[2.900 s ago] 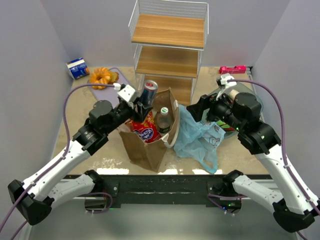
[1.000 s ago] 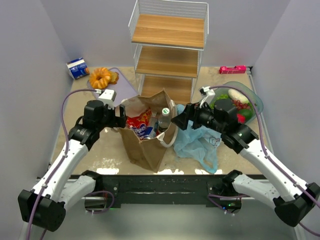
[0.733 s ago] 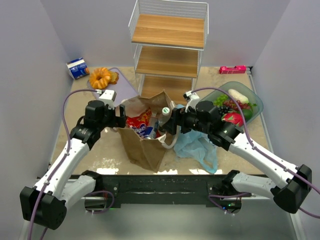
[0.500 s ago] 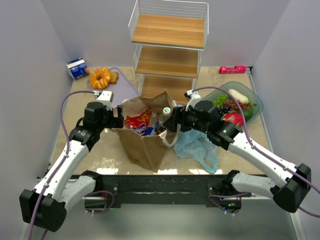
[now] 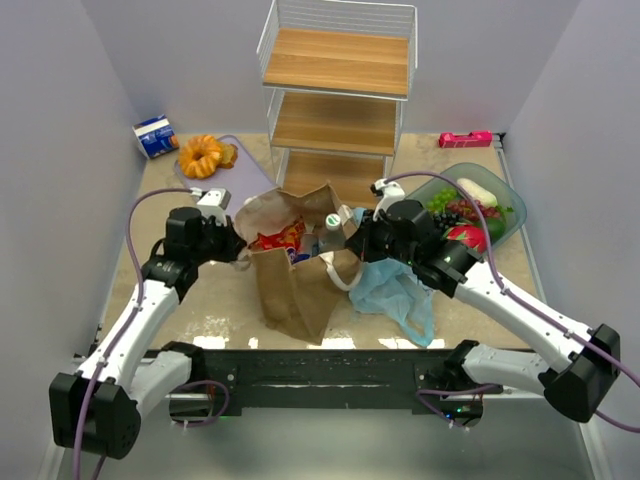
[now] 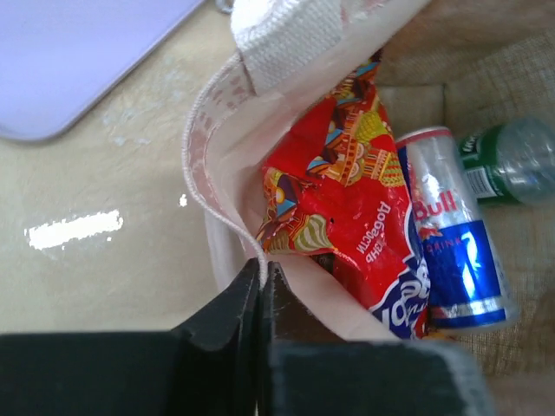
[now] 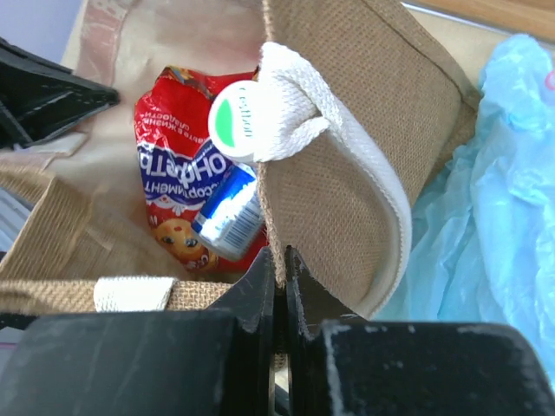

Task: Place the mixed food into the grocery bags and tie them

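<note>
Pinching the brown paper bag (image 5: 295, 290) from both sides, my left fingers (image 6: 247, 295) are clamped shut on its left rim and my right fingers (image 7: 260, 282) on its right rim, just beside the white handle (image 7: 347, 173). The bag stands mid-surface, toward the front edge, with the red snack packet (image 6: 347, 208), drink can (image 6: 451, 251) and bottle (image 7: 236, 121) inside. The grapes (image 5: 447, 203), dragon fruit (image 5: 465, 237) and pale fruit (image 5: 477, 190) lie in the green bowl (image 5: 512, 215) by the right edge. The light-blue plastic bag (image 5: 400, 290) is crumpled against the paper bag's right side. If I pull unevenly, I judge the rim could tear or slip free, or the bag could tip and spill the can.
</note>
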